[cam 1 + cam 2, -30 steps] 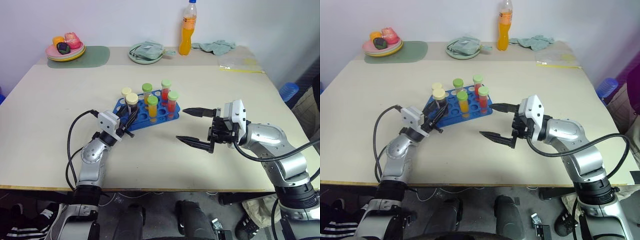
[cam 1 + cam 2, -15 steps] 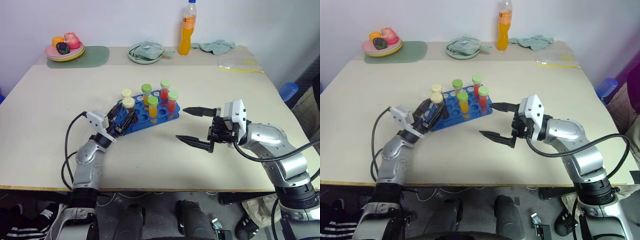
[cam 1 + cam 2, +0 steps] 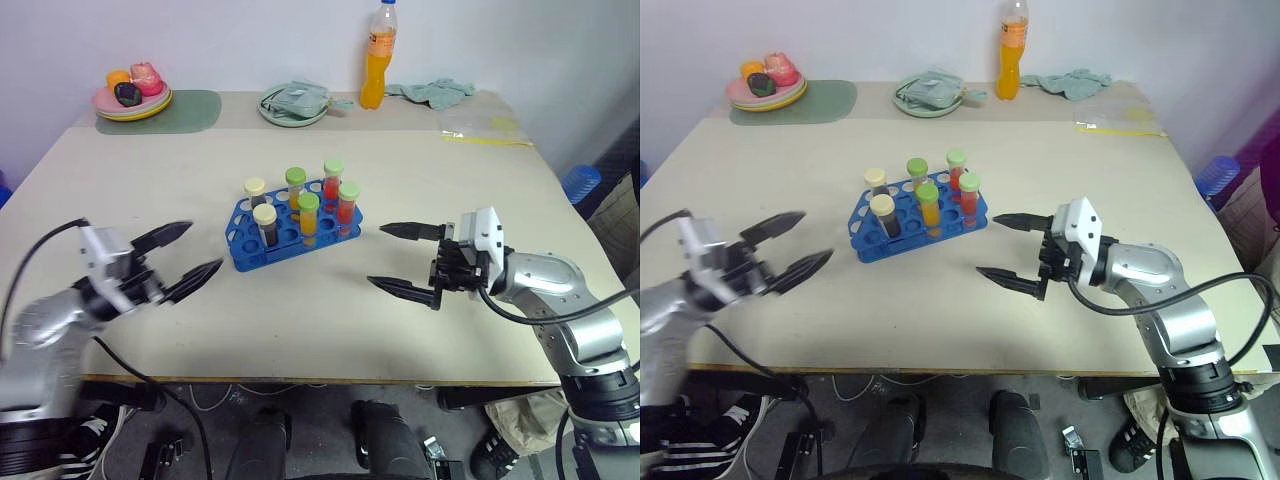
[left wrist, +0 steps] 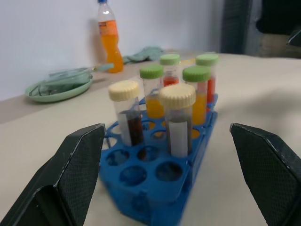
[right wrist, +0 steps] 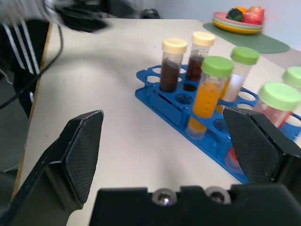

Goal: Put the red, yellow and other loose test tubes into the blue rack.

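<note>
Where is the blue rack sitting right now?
The blue rack stands mid-table in the head views, between the two open end effectors, left and right, touching neither.

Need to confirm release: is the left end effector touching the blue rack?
Apart. The left eye view shows bare table between the left end effector and the blue rack.

The left gripper (image 3: 180,258), which a second ago was closed around a cream-capped tube (image 3: 265,223) at the near-left corner of the blue rack (image 3: 290,238), has let go and pulled away toward the robot's left, well clear of the rack, with its fingers spread wide. That tube now stands on its own in the rack. The right gripper (image 3: 402,258) has shifted a little to the right, away from the rack.
</note>
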### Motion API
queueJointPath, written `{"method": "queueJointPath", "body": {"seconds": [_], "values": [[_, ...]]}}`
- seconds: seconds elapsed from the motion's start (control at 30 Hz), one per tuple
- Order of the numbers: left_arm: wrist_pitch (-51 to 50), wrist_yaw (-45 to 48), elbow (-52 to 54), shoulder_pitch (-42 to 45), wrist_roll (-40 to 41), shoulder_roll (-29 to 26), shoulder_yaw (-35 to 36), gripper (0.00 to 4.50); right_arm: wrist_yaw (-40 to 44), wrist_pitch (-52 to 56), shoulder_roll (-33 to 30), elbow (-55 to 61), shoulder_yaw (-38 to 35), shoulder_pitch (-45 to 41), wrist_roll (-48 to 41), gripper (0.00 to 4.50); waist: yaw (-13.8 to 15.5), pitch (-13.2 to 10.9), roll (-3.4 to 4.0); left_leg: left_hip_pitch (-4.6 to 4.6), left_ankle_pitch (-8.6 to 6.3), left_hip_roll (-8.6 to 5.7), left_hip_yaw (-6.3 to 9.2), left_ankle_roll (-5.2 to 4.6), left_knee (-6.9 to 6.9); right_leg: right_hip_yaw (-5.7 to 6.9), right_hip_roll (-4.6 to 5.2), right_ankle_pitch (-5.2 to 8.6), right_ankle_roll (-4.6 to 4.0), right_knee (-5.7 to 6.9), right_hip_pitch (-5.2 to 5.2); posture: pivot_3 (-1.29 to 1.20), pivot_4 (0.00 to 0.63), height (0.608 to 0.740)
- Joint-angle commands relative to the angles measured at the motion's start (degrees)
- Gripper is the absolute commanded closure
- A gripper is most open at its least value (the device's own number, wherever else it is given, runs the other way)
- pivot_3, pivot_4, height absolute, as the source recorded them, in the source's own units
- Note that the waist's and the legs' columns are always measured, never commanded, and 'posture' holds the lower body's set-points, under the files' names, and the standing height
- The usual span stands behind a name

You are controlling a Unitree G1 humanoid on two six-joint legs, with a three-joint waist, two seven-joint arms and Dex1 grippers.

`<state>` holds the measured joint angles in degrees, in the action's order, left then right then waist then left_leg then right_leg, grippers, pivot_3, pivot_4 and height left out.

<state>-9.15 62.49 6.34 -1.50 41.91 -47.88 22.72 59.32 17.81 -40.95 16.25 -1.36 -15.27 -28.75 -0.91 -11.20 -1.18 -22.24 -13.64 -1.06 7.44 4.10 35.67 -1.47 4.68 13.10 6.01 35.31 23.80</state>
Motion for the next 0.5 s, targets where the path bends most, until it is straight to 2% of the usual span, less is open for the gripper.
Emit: {"method": "queueJointPath", "body": {"seconds": [0.03,0.1,0.17,0.37,0.5], "values": [[-3.4,5.2,0.1,-0.2,3.4,-3.2,4.5,0.13,2.0,-2.0,-1.5,-0.7,-2.9,0.6,-0.4,0.0,0.1,0.0,0.1,-0.02,0.0,0.0,-0.01,0.0,0.0,0.0,0.01,0.0,0.0,-0.02,0.0,0.0,0.15,0.74],[-3.1,10.3,-3.6,-0.9,2.0,-6.3,5.8,0.13,1.9,-1.4,-2.2,-2.0,-3.0,0.2,0.2,0.0,0.0,0.0,0.15,-0.02,0.0,0.0,-0.02,0.0,0.01,0.0,0.02,0.03,0.06,-0.06,-0.01,0.0,0.15,0.74],[-1.4,11.7,-4.4,-0.4,0.3,-6.7,5.7,0.13,2.0,-2.2,-2.2,-3.8,-3.4,-0.3,1.0,0.0,0.0,0.0,0.15,-0.03,0.0,0.01,-0.02,0.0,-0.02,0.0,0.01,0.03,0.04,-0.07,0.04,0.0,0.15,0.74],[-5.2,7.6,1.0,1.5,1.6,-3.4,3.3,0.13,2.9,-2.8,-3.0,-6.0,-4.2,-1.9,1.4,0.0,0.0,0.0,0.15,-0.12,0.0,0.02,-0.03,0.0,-0.06,0.0,0.01,0.0,0.01,-0.06,0.16,0.0,0.15,0.74],[-3.8,9.2,-0.5,1.6,-0.5,-1.9,2.0,0.13,1.9,-3.1,-3.6,-6.3,-5.0,-1.9,2.2,0.0,0.0,0.0,0.14,-0.12,0.0,0.01,-0.04,0.0,-0.08,0.0,0.01,-0.03,-0.04,-0.06,0.16,0.0,0.15,0.74]]}}
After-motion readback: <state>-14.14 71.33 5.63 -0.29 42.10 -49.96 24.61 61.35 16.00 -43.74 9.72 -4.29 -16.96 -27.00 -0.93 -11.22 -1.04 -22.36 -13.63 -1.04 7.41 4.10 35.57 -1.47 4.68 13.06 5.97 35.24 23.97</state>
